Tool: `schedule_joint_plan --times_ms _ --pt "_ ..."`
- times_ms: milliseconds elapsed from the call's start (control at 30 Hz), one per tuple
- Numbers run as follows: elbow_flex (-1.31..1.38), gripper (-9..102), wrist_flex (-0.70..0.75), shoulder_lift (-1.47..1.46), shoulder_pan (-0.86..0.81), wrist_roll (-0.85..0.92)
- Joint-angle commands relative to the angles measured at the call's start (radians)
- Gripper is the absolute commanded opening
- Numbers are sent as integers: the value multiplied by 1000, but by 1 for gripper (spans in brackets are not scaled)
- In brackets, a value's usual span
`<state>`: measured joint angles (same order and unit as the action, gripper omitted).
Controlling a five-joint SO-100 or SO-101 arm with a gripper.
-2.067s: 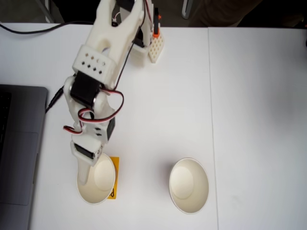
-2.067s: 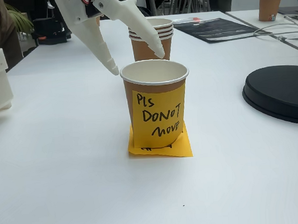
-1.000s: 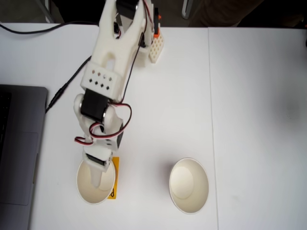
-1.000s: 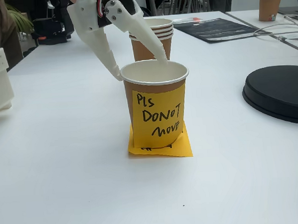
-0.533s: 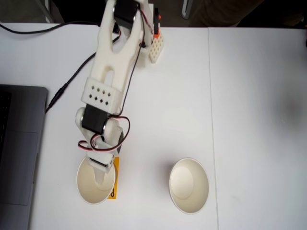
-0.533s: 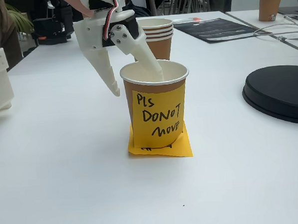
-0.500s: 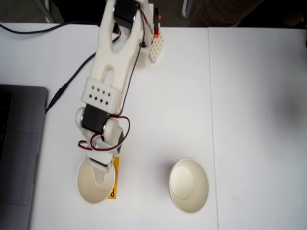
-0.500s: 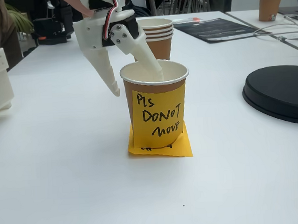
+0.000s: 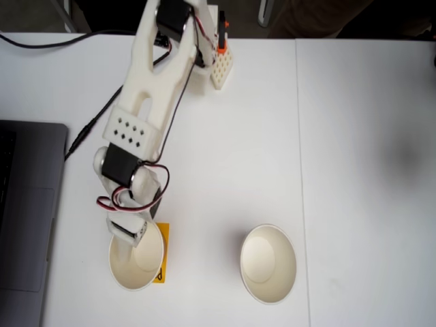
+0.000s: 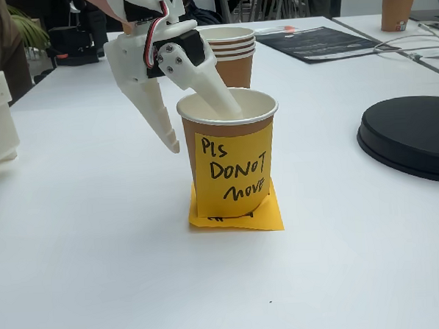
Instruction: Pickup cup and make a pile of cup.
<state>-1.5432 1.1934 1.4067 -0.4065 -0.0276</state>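
A paper cup (image 10: 228,112) with a yellow note reading "PLS DO NOT MOVE" stands on an orange sticky note (image 10: 260,218). From above, this cup (image 9: 139,269) sits at the lower left. My white gripper (image 10: 203,128) is open and straddles its far-left rim. One finger reaches down inside the cup, while the other hangs outside the wall. From above, the gripper (image 9: 129,245) comes down over the cup's upper-left rim. The pile of cup (image 10: 232,57) stands behind and shows stacked rims. Seen from above, the pile (image 9: 269,264) lies to the right.
A grey laptop (image 9: 27,204) lies at the left table edge in the view from above. A black cable (image 9: 41,42) and a white perforated block (image 9: 221,65) sit near the arm's base. A black round disc (image 10: 409,136) rests at the right, with another cup (image 10: 397,8) far behind.
The gripper has come down from above the cup, putting one finger inside the rim, and has shifted slightly left in the view from above. Neither the cup nor the pile has moved.
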Motion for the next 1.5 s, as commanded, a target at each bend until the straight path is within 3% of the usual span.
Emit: schedule_joint_plan --times_ms 0,500,1067,1467 --pt "31 32 -28 18 6 -3" --pt "17 30 -28 26 29 2" --pt "15 -8 -26 20 63 3" --pt "15 -7 -26 43 63 3"
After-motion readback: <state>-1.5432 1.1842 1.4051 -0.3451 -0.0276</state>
